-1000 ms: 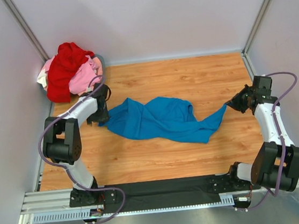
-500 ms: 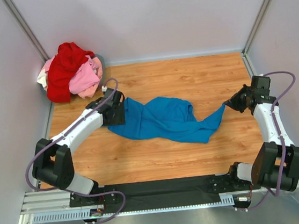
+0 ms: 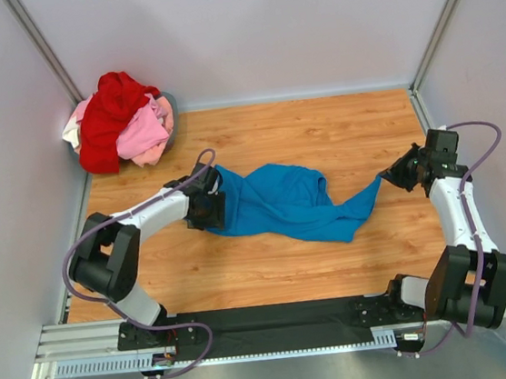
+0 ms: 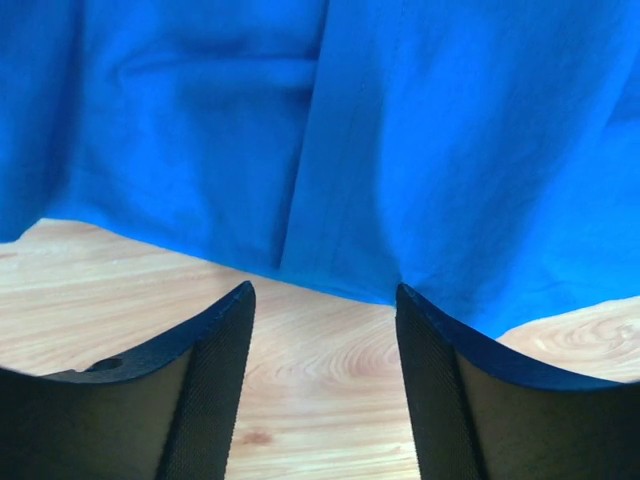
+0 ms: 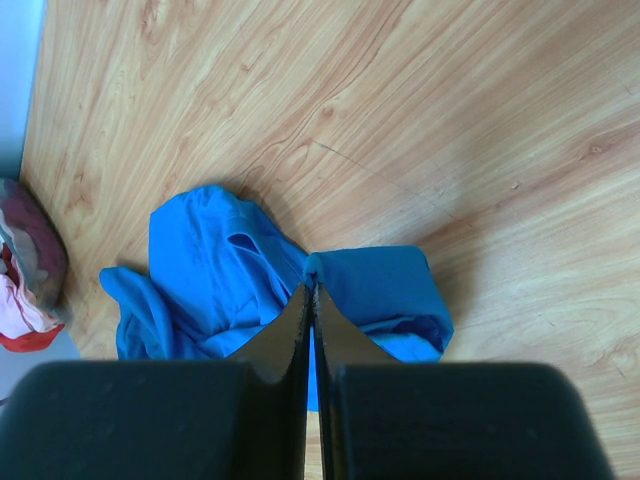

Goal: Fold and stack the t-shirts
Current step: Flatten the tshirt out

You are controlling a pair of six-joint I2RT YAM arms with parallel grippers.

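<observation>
A bright blue t-shirt [image 3: 278, 205] lies crumpled and stretched across the middle of the wooden table. My right gripper [image 3: 385, 177] is shut on its right tip and holds it pulled out to the right; the pinched cloth shows in the right wrist view [image 5: 345, 275]. My left gripper [image 3: 212, 211] is open and empty at the shirt's left edge, jaws just short of the blue hem [image 4: 330, 200]. A red t-shirt [image 3: 109, 114], a light pink one [image 3: 143, 133] and a whitish one [image 3: 72, 132] sit piled at the back left corner.
Grey walls close in the table on the left, back and right. The pile sits on a dark round thing [image 3: 168, 103] partly hidden under it. A black strip [image 3: 277, 324] runs along the near edge between the arm bases.
My left arm swung from beside the pile rightward and forward to the blue shirt's left edge. The right gripper stayed in place, holding the shirt's tip.
</observation>
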